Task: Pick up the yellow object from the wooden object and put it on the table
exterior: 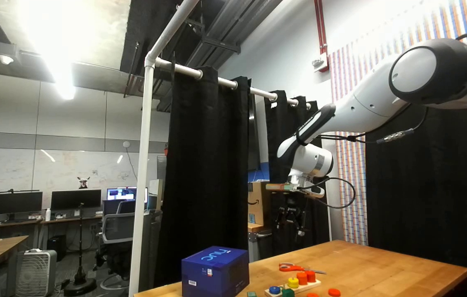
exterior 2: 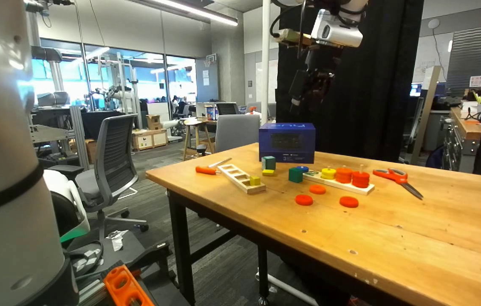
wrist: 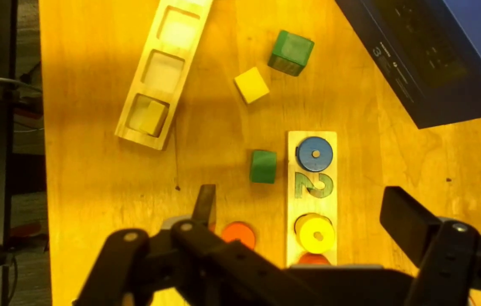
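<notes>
Gripper [wrist: 302, 199] up high, well above the table [exterior 2: 427, 229], its fingers [wrist: 408, 225] spread wide in the wrist view and nothing in their grasp! Across we go in an exterior view, from the left: an orange-handled tool [exterior 2: 205, 170] lies on the table near the wooden tray [exterior 2: 256, 189], and there's the yellow block [exterior 2: 254, 181], sitting askew in that tray's end compartment! Next comes a loose yellow piece [exterior 2: 268, 172], flat on the table, near a green block [exterior 2: 268, 162], with the dark blue box [exterior 2: 287, 142] upright behind them. Moving right, a green cube [exterior 2: 295, 174] stands just beside the wooden peg board [exterior 2: 333, 181], and at the board's left end it's the blue disc [exterior 2: 303, 169] on its peg! Two orange discs [exterior 2: 304, 199] lie loose in front. Then it's the round yellow piece [exterior 2: 328, 173], up on its own peg on that board! Red stack [exterior 2: 344, 175] next, a third loose disc [exterior 2: 349, 202] flat in front of it, then a second red stack [exterior 2: 360, 179] close beside the first. Out at the far right, scissors [exterior 2: 403, 182] lie on the table, orange handles near the board's end, blades angled off to the right!
</notes>
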